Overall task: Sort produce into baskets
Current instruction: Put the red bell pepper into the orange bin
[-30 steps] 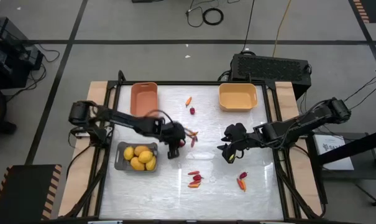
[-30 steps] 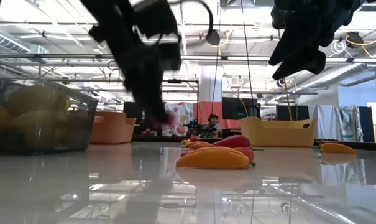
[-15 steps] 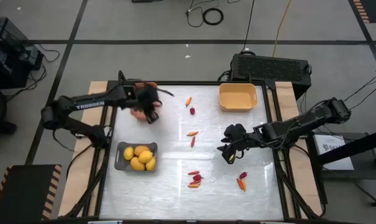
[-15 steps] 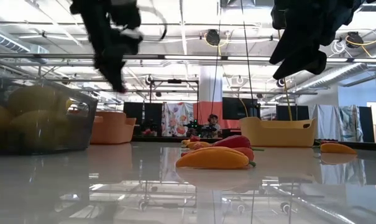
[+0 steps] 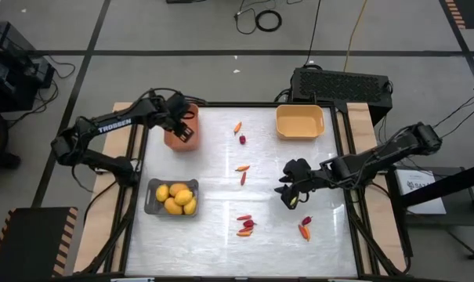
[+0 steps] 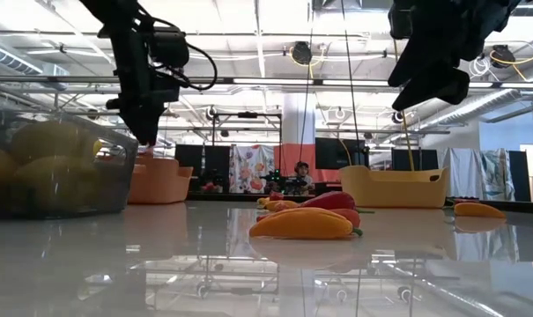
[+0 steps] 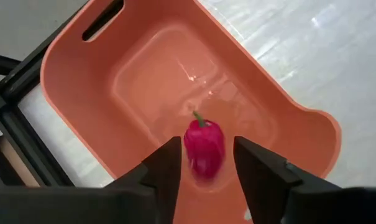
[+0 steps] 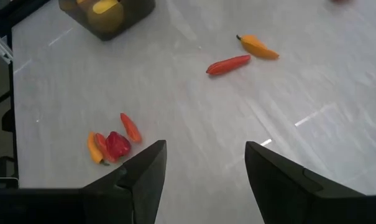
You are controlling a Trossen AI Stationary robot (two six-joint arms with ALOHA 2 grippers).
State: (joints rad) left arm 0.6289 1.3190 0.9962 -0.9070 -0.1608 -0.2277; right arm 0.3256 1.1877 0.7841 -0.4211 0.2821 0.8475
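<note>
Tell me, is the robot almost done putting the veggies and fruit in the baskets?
Not yet. The yellow fruits already sit in the grey basket. The left gripper is over the salmon basket, fingers apart, with a red pepper between them. The yellow basket looks empty, and several peppers lie loose on the table. The right gripper hangs open above the table.

"TROSSEN" stands on the left arm (image 5: 115, 125).

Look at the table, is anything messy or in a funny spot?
Nothing is spilled or broken. Loose peppers lie scattered on the table, not yet sorted. One red pepper appears to be in mid-drop between the left tool's open fingers, above the orange basket.
</note>
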